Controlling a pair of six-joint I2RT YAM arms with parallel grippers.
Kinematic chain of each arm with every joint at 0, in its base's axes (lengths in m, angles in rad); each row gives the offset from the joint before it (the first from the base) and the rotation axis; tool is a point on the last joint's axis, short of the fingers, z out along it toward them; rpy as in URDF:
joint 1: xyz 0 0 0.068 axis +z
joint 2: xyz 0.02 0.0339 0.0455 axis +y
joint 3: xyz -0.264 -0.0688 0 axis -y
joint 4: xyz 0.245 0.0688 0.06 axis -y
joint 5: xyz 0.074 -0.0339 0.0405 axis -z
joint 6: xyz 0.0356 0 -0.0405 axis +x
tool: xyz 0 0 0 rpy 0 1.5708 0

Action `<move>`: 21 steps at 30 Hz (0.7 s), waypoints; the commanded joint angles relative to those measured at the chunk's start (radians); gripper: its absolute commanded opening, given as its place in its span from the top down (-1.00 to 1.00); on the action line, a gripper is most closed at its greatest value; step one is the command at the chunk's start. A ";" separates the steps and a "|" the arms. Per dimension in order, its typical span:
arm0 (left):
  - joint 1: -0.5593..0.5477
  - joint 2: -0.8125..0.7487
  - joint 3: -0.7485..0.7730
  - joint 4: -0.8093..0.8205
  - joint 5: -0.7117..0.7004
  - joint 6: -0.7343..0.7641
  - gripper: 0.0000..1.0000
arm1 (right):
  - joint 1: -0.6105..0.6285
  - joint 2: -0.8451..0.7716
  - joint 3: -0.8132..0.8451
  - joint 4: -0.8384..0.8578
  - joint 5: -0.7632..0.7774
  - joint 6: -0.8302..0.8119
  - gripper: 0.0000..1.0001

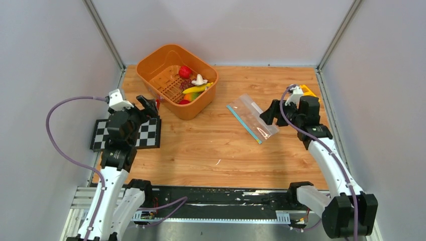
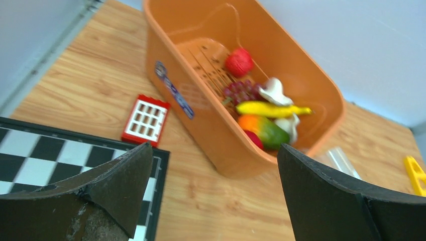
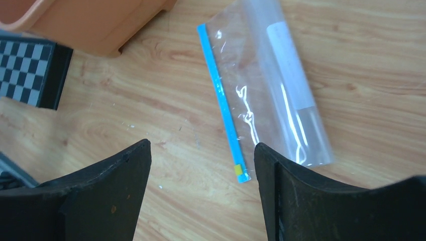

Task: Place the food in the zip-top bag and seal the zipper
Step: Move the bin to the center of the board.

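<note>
Left end effector (image 2: pixel 213 153): spread, empty
Right end effector (image 3: pixel 202 146): spread, near bag (image 3: pixel 271 85)
Food (image 1: pixel 197 89): in basket (image 1: pixel 195 108), far-left bench (image 1: pixel 211 150) corner

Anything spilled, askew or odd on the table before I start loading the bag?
Nothing spilled or damaged. The food sits in the orange basket; the zip-top bag lies flat and looks empty. Only strays: a red grid block beside the basket, a yellow piece at the far right, and a checkerboard at the left.
</note>
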 commanded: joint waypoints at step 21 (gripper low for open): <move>-0.190 0.690 0.564 -0.120 0.593 0.287 -1.00 | 0.140 0.186 0.041 -0.020 -0.145 0.031 -0.81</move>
